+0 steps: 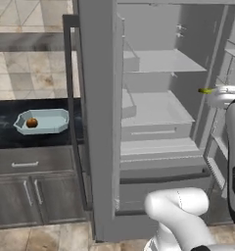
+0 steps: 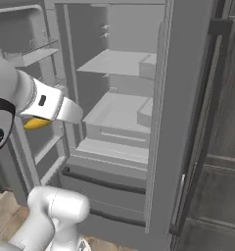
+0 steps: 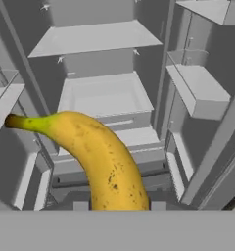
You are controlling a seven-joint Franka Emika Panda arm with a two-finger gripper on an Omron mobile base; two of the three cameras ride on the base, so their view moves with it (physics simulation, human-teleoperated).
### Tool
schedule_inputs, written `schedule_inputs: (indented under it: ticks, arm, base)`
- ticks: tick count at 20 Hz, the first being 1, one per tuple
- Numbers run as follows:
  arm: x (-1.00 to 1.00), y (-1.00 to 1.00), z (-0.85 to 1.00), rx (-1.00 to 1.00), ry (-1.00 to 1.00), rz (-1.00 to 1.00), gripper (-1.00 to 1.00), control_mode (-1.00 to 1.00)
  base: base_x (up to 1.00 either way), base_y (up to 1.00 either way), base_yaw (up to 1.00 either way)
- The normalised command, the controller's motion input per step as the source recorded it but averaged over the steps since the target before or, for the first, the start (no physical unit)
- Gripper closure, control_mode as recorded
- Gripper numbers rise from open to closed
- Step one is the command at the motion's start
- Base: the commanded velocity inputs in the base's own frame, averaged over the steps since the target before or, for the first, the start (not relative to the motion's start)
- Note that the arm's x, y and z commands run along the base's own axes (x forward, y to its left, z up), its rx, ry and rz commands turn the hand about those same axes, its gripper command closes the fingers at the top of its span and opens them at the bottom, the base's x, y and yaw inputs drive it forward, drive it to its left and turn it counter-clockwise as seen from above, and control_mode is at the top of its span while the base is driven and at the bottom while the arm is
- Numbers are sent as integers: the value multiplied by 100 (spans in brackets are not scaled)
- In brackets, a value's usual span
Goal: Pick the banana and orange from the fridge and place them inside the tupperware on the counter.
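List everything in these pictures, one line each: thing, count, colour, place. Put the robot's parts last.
banana: one, yellow with a darker tip, held in front of the open fridge.
orange: one, dark orange, inside the tray on the counter.
tray: one, pale blue-grey, on the counter left of the fridge.
counter: one, black marbled, over the cabinets.
cabinets: dark grey with silver bar handles, under the counter.
fridge: one, grey, doors open, pale shelves and drawers inside.
floor: beige tiles, at the foot of the cabinets.
arm: one, white with dark joints, reaching in front of the fridge.
gripper: one, jaws shut on the banana.
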Motion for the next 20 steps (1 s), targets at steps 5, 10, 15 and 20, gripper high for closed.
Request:
schedule_inputs:
  ticks: [5,10,15,20]
  arm:
    - [0,0,0,0,0,0,100,100]
    - [0,0,0,0,0,0,100,100]
    - [0,0,0,0,0,0,100,100]
    - [0,0,0,0,0,0,100,100]
  base:
    - [-88,39,9]
    - [-81,58,28]
    - [-71,70,47]
    - [-60,72,58]
